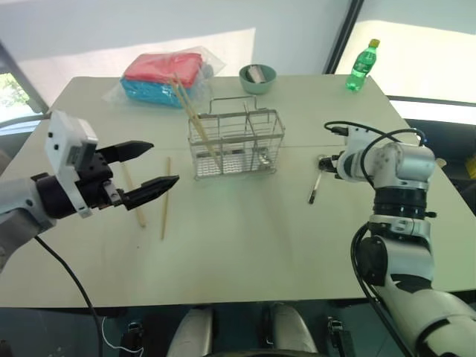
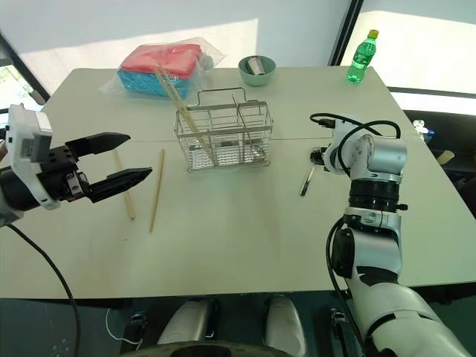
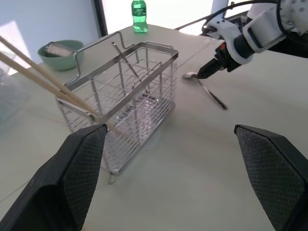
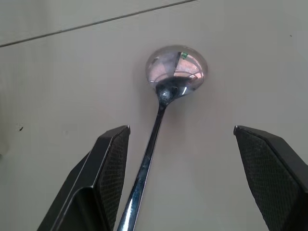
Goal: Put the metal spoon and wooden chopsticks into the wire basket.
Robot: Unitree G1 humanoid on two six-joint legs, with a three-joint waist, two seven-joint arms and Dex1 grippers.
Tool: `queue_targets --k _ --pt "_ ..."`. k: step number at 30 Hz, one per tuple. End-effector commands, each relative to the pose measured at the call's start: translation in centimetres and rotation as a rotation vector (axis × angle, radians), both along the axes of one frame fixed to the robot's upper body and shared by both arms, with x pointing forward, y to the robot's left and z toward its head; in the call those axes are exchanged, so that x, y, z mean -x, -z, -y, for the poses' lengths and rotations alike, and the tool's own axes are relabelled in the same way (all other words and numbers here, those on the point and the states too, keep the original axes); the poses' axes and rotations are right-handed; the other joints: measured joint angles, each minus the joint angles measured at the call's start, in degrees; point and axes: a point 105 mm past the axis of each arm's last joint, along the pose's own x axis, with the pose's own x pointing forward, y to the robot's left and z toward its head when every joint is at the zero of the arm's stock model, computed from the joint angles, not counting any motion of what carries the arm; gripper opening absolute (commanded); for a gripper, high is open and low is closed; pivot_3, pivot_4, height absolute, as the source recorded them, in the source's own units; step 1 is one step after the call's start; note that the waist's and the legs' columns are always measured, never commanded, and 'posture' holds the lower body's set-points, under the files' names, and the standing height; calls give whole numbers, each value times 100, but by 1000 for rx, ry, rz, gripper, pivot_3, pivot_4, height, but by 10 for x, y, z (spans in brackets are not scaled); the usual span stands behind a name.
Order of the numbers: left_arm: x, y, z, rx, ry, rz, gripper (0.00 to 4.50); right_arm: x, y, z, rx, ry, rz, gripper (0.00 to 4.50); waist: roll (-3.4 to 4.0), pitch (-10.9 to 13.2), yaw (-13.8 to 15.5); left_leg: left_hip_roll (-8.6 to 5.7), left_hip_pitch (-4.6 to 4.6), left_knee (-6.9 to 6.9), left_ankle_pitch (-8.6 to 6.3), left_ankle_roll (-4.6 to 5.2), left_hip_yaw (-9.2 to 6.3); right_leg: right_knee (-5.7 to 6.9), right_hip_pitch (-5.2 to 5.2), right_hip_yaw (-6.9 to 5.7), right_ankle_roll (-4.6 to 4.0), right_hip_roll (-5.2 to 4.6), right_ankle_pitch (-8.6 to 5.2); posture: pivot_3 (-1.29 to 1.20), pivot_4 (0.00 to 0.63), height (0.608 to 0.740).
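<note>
The wire basket (image 1: 236, 145) stands mid-table. Two wooden chopsticks (image 1: 190, 108) lean out of its left compartment, and two more chopsticks (image 1: 164, 199) lie flat on the table to its left. My left gripper (image 1: 164, 163) hovers open above those loose sticks, pointing toward the basket, with nothing between its fingers. The metal spoon (image 4: 176, 65) lies on the table right of the basket, bowl toward the far side. My right gripper (image 4: 181, 129) is open just above it, tilted downward, one finger on either side of the handle and not touching it.
A green bowl (image 1: 257, 77) sits behind the basket, and a green bottle (image 1: 362, 67) stands at the far right corner. A plastic bag of red and blue cloths (image 1: 162, 78) lies at the back left. The table's near edge (image 1: 223, 301) runs close in front.
</note>
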Motion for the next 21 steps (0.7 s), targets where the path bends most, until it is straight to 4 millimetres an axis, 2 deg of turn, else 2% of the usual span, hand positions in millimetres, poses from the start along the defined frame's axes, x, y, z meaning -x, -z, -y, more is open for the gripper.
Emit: queue_targets --k 1,8,15,18,21 --pt "14 -7 11 -19 98 3 4469 -9 -9 -3 4 5 41 3575 2 1 -17 0 0 0 0 0 1 0 0 0 0 0 0 0 150 667" --pt "26 -3 22 -50 252 -75 4469 -21 -1 -7 -16 11 39 3575 13 8 -36 2 1 -1 0 0 3 1 -2 0 1 4 0 0 150 667" --pt "22 -7 26 -67 278 -53 4469 -33 -2 -11 -39 19 67 3575 12 8 -32 2 1 0 1 1 2 1 1 0 1 6 0 0 150 667" --pt "21 -8 27 -63 283 -48 4500 -35 -1 -12 -42 19 71 2691 12 8 -32 2 1 -1 0 1 2 1 1 1 1 6 0 0 150 667" --pt "19 -8 28 -64 280 -44 4500 -36 -1 -14 -48 14 76 1115 11 8 -38 1 1 -2 0 1 2 2 0 1 2 7 1 0 150 667"
